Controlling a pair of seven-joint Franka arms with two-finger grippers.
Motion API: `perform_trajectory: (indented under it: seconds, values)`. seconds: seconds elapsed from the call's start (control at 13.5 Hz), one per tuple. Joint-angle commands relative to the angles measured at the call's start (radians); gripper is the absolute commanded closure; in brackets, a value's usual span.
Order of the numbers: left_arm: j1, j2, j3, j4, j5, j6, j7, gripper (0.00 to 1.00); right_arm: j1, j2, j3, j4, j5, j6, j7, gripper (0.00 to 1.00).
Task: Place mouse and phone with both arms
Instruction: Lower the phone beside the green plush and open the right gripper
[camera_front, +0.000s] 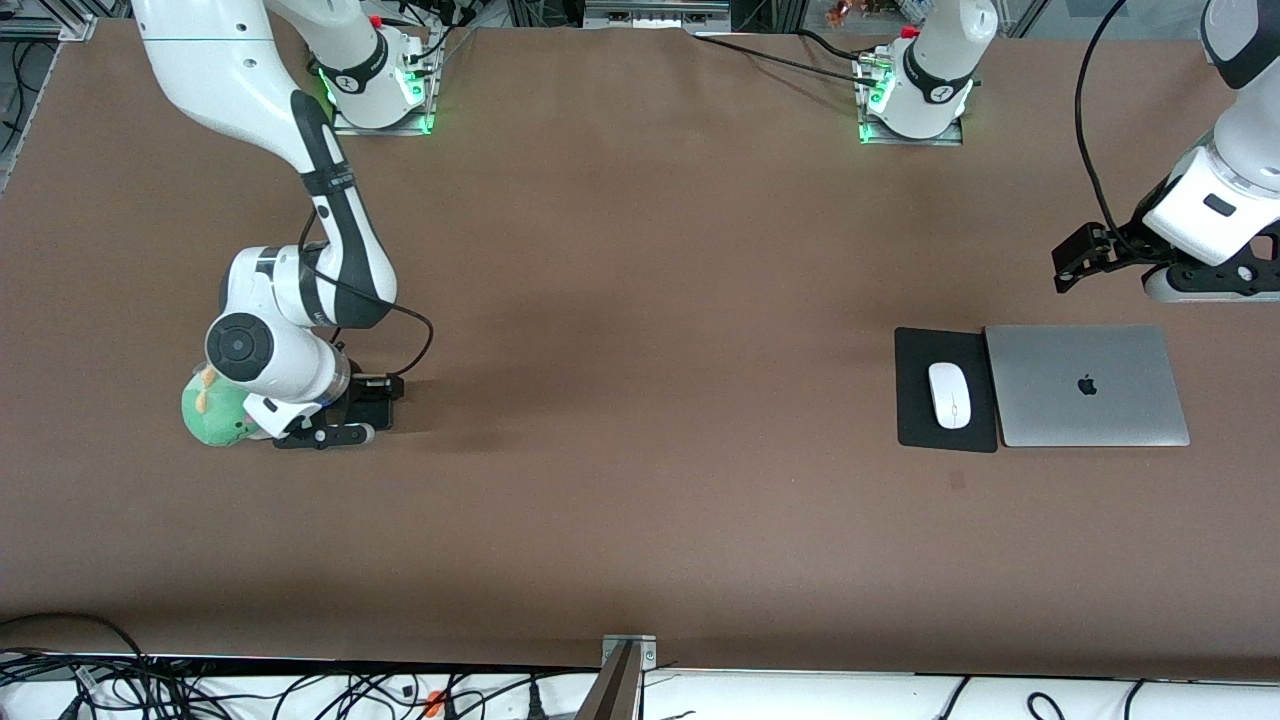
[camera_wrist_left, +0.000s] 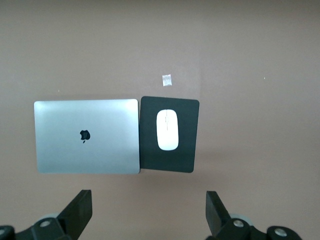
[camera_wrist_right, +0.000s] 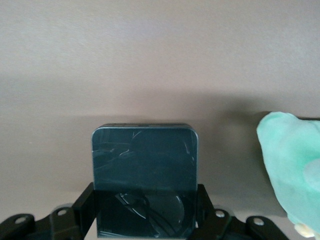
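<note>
The black phone (camera_wrist_right: 144, 170) sits between the fingers of my right gripper (camera_wrist_right: 145, 202), which is shut on its two long edges, low at the table. In the front view the right gripper (camera_front: 350, 418) and phone (camera_front: 373, 410) are toward the right arm's end of the table, beside a green plush toy. The white mouse (camera_front: 949, 394) lies on a black mouse pad (camera_front: 915, 405) toward the left arm's end. My left gripper (camera_front: 1072, 265) is open and empty, up in the air over bare table beside the laptop. In the left wrist view (camera_wrist_left: 148, 212) it looks down on the mouse (camera_wrist_left: 167, 129).
A closed silver laptop (camera_front: 1085, 385) lies against the mouse pad, toward the left arm's end. A green plush toy (camera_front: 212, 410) is beside the right arm's wrist and also shows in the right wrist view (camera_wrist_right: 292, 170). A small tape mark (camera_front: 957, 481) is nearer the front camera than the pad.
</note>
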Motion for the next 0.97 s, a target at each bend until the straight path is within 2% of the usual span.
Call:
perform_trajectory:
  seconds: [0.0, 0.45, 0.52, 0.59, 0.67, 0.89]
  values:
    - [-0.002, -0.012, 0.002, 0.034, -0.008, -0.066, 0.019, 0.0, -0.021, -0.025, 0.016, -0.055, 0.016, 0.041, -0.019, 0.49]
    - [-0.002, 0.0, 0.005, 0.051, -0.004, -0.074, 0.024, 0.0, -0.028, -0.01, 0.018, -0.148, 0.026, 0.191, -0.052, 0.48]
    - [-0.002, 0.004, 0.005, 0.054, -0.004, -0.071, 0.025, 0.0, -0.028, -0.007, 0.016, -0.148, 0.037, 0.196, -0.052, 0.41]
    - [-0.002, 0.011, 0.007, 0.068, -0.005, -0.074, 0.025, 0.0, -0.027, -0.002, 0.018, -0.151, 0.048, 0.207, -0.052, 0.25]
    - [-0.002, 0.012, 0.005, 0.069, -0.005, -0.076, 0.024, 0.0, -0.027, 0.0, 0.019, -0.158, 0.049, 0.217, -0.052, 0.03]
    - [-0.002, 0.012, 0.004, 0.071, -0.005, -0.077, 0.025, 0.0, -0.027, -0.022, 0.021, -0.149, 0.054, 0.213, -0.052, 0.0]
